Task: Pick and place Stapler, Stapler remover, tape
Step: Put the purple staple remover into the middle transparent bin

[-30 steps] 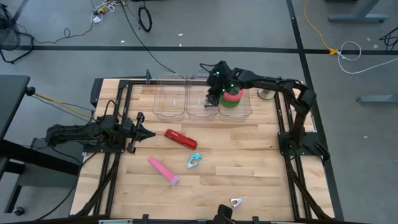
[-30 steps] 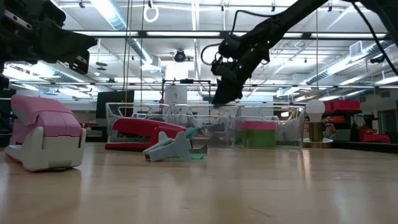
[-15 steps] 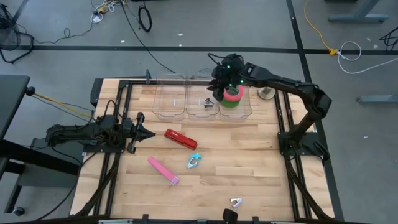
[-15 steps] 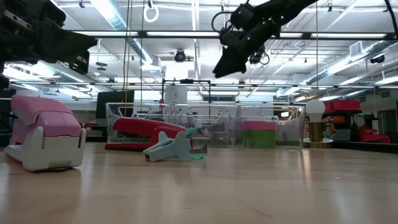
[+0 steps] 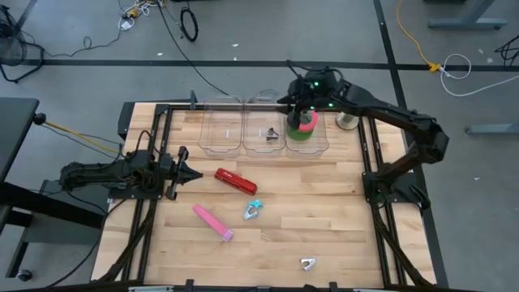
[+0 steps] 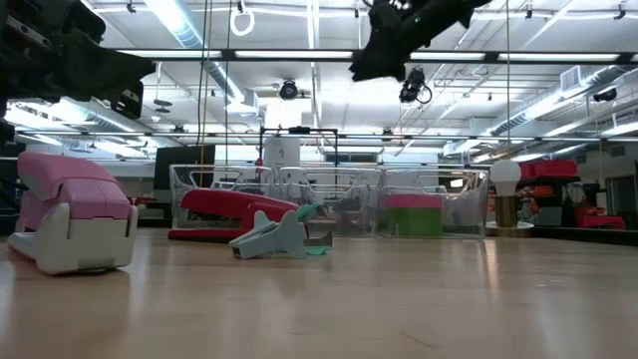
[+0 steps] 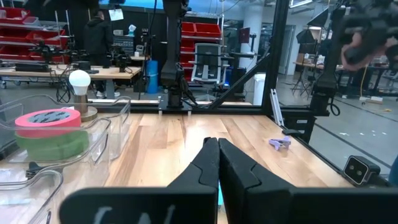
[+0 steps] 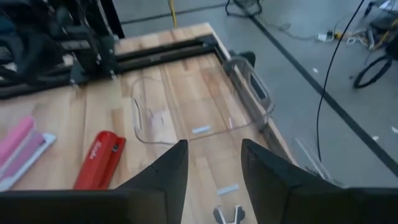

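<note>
We see the red stapler [image 5: 236, 181] lying flat at table centre, stiff and fairly heavy, best pinched across its narrow body. At two o'clock, tape [image 5: 302, 126] sits binned. Right gripper [image 5: 297, 103] hovers there, spread and empty (left gripper [image 5: 195, 175], nine o'clock, clenched).

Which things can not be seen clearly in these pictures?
- Small metal object in the middle clear plastic bin: too small in the high view, cut off by the edge in the right wrist view.
- Pale purple item near the table edge: too small in the left wrist view.
- Red flat stapler: partly hidden behind the teal staple remover, low view.
</note>
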Robot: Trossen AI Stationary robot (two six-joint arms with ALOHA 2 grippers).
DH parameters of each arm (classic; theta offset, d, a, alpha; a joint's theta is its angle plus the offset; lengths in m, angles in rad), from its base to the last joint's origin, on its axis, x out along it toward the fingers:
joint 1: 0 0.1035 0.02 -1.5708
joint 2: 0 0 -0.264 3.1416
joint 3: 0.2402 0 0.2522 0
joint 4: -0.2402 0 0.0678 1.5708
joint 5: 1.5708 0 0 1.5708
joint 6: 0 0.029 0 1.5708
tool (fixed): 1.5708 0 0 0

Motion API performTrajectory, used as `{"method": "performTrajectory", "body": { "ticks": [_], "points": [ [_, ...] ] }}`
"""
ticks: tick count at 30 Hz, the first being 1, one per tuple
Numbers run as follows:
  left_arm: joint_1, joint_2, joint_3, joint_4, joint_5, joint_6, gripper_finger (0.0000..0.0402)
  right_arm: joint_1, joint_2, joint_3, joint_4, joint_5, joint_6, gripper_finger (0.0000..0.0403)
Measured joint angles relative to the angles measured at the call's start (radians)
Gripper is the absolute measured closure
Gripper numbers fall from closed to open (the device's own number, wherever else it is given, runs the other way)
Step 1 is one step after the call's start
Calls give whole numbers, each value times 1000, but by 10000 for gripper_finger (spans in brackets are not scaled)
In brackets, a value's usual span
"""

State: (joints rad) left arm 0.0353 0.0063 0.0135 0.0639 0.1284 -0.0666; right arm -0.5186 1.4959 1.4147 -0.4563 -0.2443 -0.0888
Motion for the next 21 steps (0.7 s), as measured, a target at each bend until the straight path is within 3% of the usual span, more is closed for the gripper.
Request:
{"method": "performTrajectory", "body": {
  "ticks": [21],
  "points": [
    [0, 0, 0, 0, 0, 0, 399, 6, -272, 0, -2, 0, 2, 254]
  ]
}}
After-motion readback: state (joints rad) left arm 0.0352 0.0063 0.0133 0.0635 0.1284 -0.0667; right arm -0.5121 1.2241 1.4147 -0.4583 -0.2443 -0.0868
